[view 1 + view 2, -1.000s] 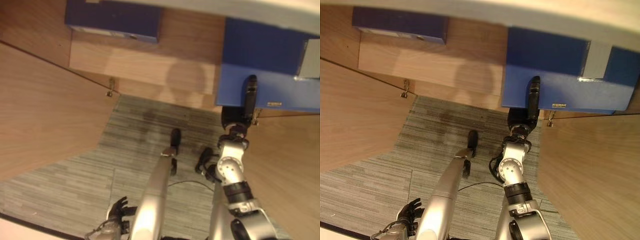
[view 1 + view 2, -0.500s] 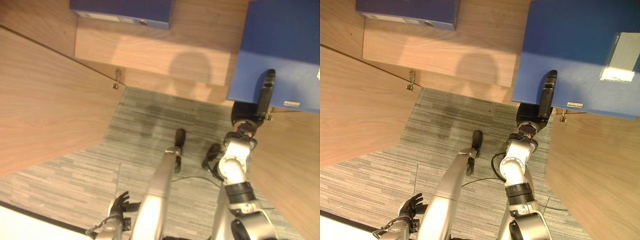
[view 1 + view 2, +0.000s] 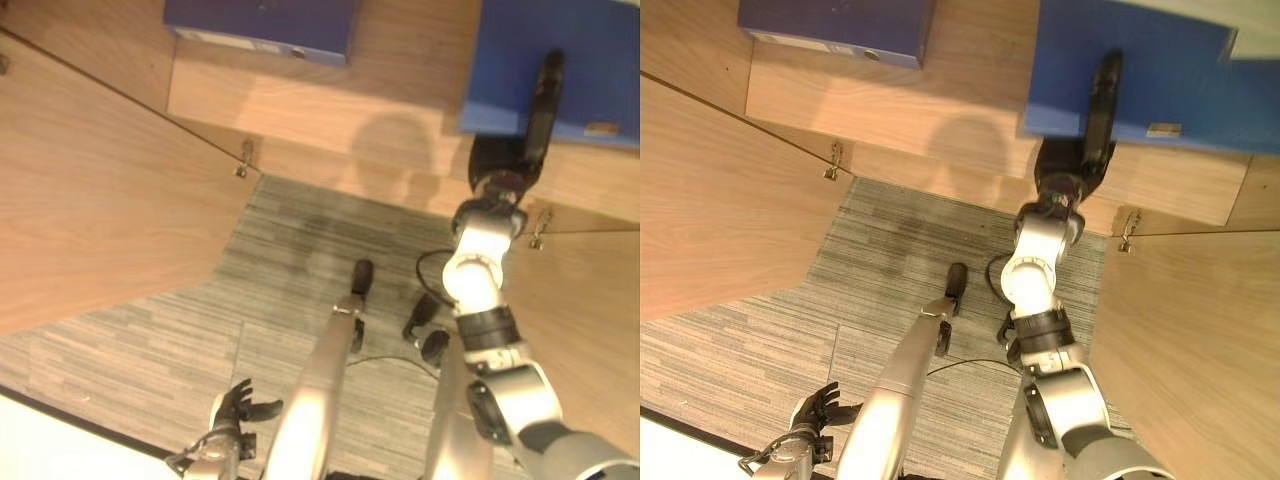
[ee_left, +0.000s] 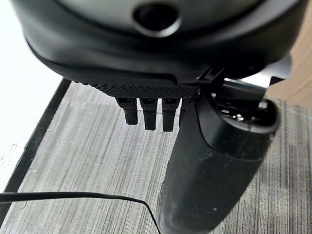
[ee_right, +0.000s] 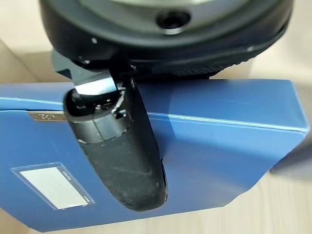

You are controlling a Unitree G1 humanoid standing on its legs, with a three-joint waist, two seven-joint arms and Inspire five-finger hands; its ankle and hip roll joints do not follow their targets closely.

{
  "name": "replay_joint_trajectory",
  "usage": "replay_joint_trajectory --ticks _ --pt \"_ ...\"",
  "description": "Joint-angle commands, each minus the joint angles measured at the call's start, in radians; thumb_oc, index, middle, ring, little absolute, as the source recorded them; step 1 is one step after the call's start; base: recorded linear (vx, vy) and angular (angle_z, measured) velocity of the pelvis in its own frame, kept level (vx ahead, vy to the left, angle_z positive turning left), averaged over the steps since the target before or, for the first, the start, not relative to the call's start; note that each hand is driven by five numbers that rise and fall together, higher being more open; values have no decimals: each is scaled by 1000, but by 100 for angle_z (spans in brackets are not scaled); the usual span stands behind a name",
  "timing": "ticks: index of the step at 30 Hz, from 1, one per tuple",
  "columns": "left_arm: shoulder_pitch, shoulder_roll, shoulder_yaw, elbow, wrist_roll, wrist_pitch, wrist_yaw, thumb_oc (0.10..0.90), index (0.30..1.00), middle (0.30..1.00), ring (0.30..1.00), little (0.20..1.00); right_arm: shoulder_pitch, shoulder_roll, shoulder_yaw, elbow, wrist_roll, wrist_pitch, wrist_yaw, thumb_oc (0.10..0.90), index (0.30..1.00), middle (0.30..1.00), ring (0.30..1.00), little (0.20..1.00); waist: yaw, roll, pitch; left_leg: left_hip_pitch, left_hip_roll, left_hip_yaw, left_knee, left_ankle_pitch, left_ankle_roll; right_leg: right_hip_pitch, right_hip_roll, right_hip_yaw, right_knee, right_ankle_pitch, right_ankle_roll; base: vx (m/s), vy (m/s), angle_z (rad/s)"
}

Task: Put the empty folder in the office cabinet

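My right hand [image 3: 512,160] is shut on a blue folder [image 3: 590,60] at its near edge, the thumb [image 5: 122,156] lying across the folder's top face [image 5: 219,146] and the fingers hidden beneath. The folder [image 3: 1170,70] is flat over the right part of the wooden cabinet shelf [image 3: 330,110], with a white label [image 5: 51,187] on its face. My left hand [image 3: 235,410] hangs low beside me over the carpet, open and holding nothing, its fingers [image 4: 146,109] relaxed.
A second blue folder [image 3: 265,20] lies at the back left of the shelf. The cabinet's two wooden doors stand open: one on the left [image 3: 100,200], one on the right [image 3: 590,300]. Grey striped carpet [image 3: 290,260] lies between them.
My right arm has stretched forward, carrying the blue folder from the cabinet's front edge deeper over the shelf. The camera has shifted too. The left hand stays low.
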Motion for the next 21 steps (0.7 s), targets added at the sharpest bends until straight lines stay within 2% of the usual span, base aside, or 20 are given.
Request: replay_joint_trajectory --ticks 1,5,14,21 --pt "100 104 -48 26 11 11 29 800 900 900 900 900 -129 -91 -35 -76 -96 -44 38 400 300 300 300 300 8 46 -19 52 -18 -23 1 -113 43 77 -3 -6 -93 49 88 12 -4 5" --pt "96 114 -54 27 11 6 33 800 900 900 900 900 -193 -115 -66 -31 -82 -73 16 400 300 300 300 300 18 53 -19 61 -22 -30 -12 -107 40 91 -5 -12 -104 48 91 13 -13 13" --pt "87 122 -70 31 8 6 34 800 900 900 900 900 -270 -174 -87 76 -59 -74 -15 400 300 300 300 300 28 62 -19 76 -26 -43 -46 -92 33 107 -5 -22 -125 51 93 6 -11 5" --pt "91 122 -74 40 11 9 35 800 900 900 900 900 -271 -171 -99 92 -57 -84 -30 400 300 300 300 300 32 70 -19 76 -31 -49 -53 -87 30 105 -6 -26 -124 48 95 2 -5 2"
